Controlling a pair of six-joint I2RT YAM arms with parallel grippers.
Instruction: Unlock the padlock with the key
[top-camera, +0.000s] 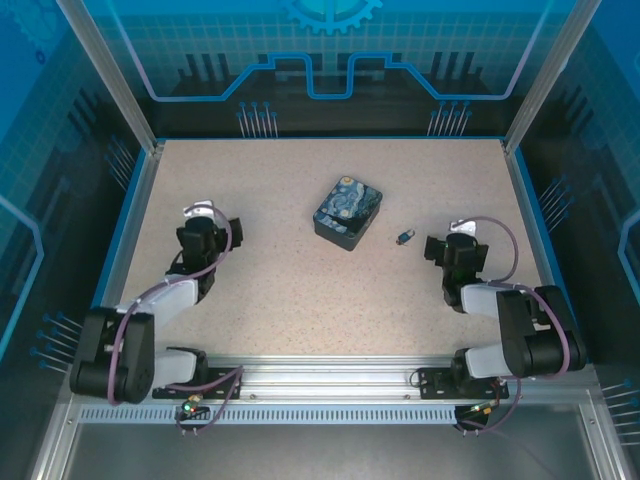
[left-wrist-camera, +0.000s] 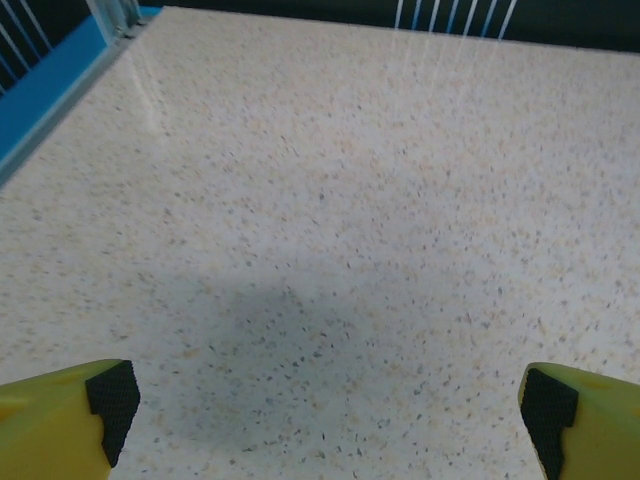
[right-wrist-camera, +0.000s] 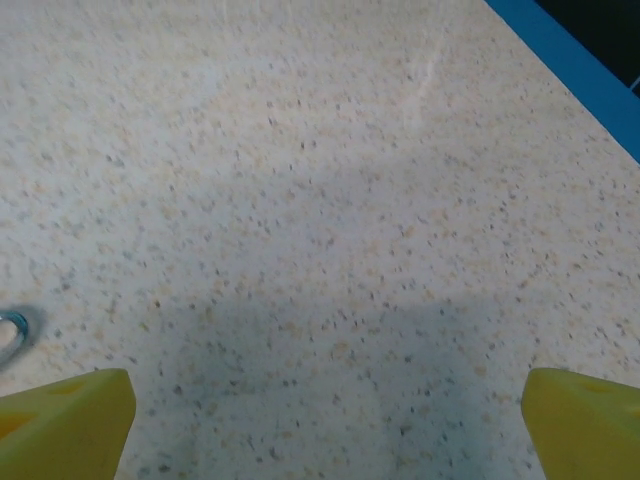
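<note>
Table (top-camera: 260, 290) is sitting bare under both wrists, nothing between either pair of fingers (left-wrist-camera: 55, 430).

Left gripper (top-camera: 212, 217) is hovering released, jaws spread wide with speckled top between them. Right gripper (top-camera: 450, 243) is doing the same, wide apart and gripping nothing. Both are pointing forward, probably so each is facing its own target.

Box (top-camera: 347, 212) is lying flat, swirl face up, well apart to the right of the left fingers and ahead-left of the right fingers. It's sitting roughly between the two, so either arm is getting a reach. My guess is that the left one is taking the bracing job.

Padlock (top-camera: 404, 237) is lying near the right fingers, just off their left side. On the right wrist camera a bluish ring (right-wrist-camera: 10, 335) is peeking in beside the left fingertip, likely the padlock's shackle. The right arm is looking like the one meant for the pickup. The part is small and flat on the table, so the pinch is going to be fiddly.
</note>
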